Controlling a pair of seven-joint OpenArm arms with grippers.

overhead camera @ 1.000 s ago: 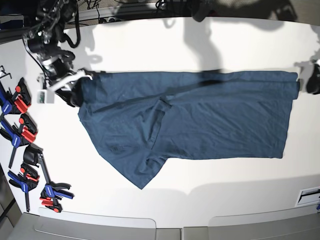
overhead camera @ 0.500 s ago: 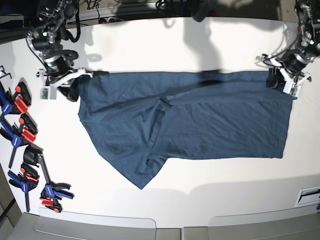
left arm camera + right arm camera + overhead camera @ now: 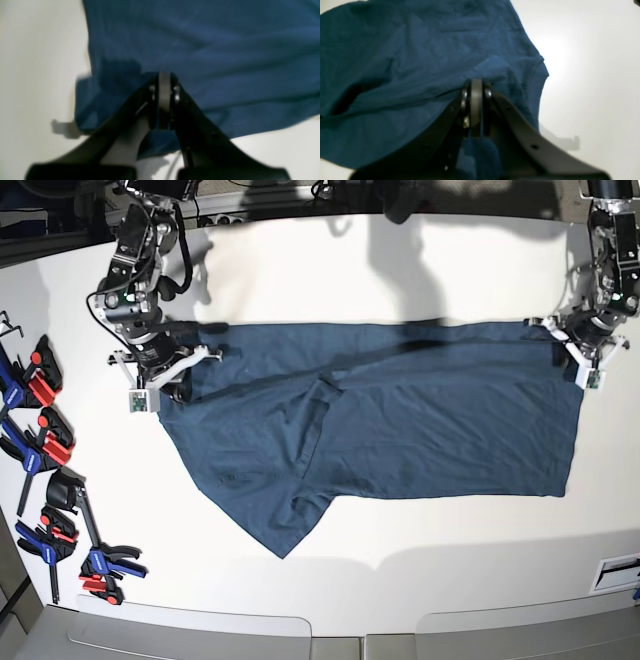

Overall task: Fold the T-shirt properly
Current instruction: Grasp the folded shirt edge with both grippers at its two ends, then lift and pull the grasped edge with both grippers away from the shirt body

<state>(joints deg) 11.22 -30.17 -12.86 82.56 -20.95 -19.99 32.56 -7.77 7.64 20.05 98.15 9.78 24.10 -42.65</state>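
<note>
My left fingers and right fingers are both shut but empty above the far edge of the T-shirt, one near each top corner. The shirt lies spread across the middle of the white tabletop, one sleeve pointing toward the near edge. To fold well, I should lift both corners evenly, keep the edge taut, and carry it straight over. One shirt, two arms, and several clamps by the table's side; I cannot count them surely.

Left gripper: you had it shut but empty above the T-shirt.
T-shirt: lay on your white tabletop.
</note>
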